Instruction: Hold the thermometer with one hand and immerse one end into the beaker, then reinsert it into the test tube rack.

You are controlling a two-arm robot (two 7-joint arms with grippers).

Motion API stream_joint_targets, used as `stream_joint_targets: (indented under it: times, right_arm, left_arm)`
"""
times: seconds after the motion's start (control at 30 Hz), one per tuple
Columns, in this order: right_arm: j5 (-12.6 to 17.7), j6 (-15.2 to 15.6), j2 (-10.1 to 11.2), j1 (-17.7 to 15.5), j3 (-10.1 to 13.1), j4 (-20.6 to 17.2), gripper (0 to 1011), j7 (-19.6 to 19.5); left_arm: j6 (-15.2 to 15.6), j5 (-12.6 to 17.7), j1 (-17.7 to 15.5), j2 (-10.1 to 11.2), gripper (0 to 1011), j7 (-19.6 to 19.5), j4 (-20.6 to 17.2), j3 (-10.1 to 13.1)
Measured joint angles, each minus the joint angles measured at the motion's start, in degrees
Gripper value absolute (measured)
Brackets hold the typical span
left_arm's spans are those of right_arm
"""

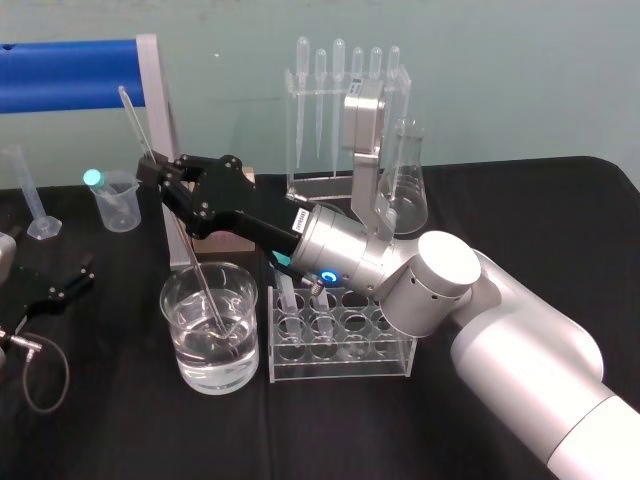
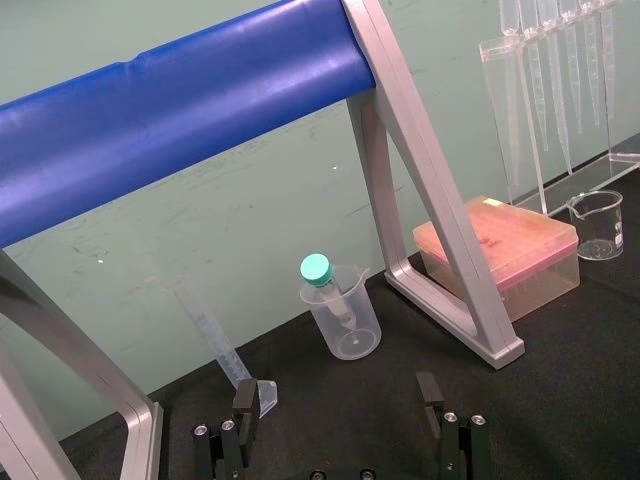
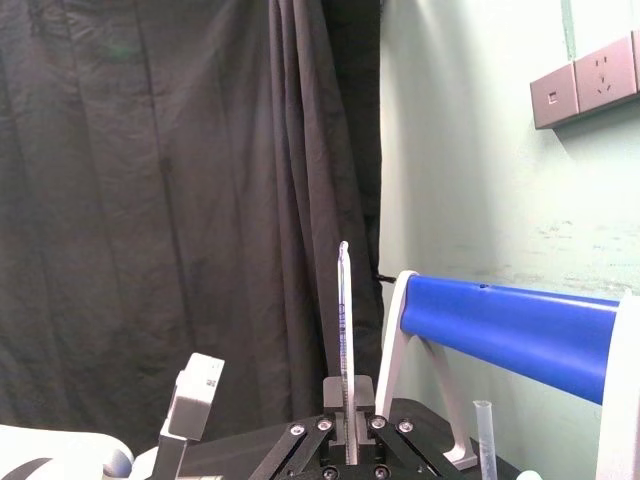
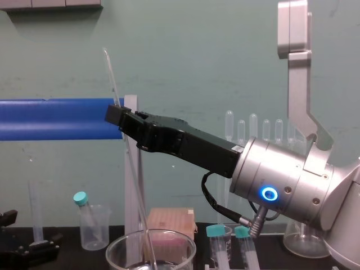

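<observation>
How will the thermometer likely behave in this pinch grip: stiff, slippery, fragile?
Probably stiff: the thermometer runs straight through the right gripper. Likely slippery, being smooth thin glass pinched at one spot. Likely fragile, so its tip in the beaker should meet the bottom gently. The left gripper rests aside.

Smooth clear glass thermometer [image 3: 343, 310], glossy glass beaker [image 1: 175, 330], matt black right claw [image 1: 158, 178]

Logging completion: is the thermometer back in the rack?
No, the right gripper holds the thermometer with its lower end in the beaker, beside the rack; the left gripper rests open at the left.
</observation>
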Motion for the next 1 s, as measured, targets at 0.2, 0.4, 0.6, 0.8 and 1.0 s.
stream_joint_targets:
  times: [0.2, 0.4, 0.6, 0.8, 1.0]
  right_arm:
    - [0.0, 0.0, 0.0, 0.0, 0.0, 0.0, 56, 0.0]
    - [0.0, 0.0, 0.0, 0.0, 0.0, 0.0, 56, 0.0]
    - [0.0, 0.0, 0.0, 0.0, 0.0, 0.0, 56, 0.0]
    - [0.0, 0.0, 0.0, 0.0, 0.0, 0.0, 56, 0.0]
    - [0.0, 0.0, 0.0, 0.0, 0.0, 0.0, 56, 0.0]
  left_arm:
    - [0.0, 0.0, 0.0, 0.0, 1008, 0.0, 0.0, 0.0]
    - [0.0, 0.0, 0.0, 0.0, 1008, 0.0, 0.0, 0.0]
    - [0.0, 0.0, 0.0, 0.0, 1008, 0.0, 0.0, 0.0]
    - [0.0, 0.0, 0.0, 0.0, 1008, 0.0, 0.0, 0.0]
    - [0.0, 0.0, 0.0, 0.0, 1008, 0.0, 0.0, 0.0]
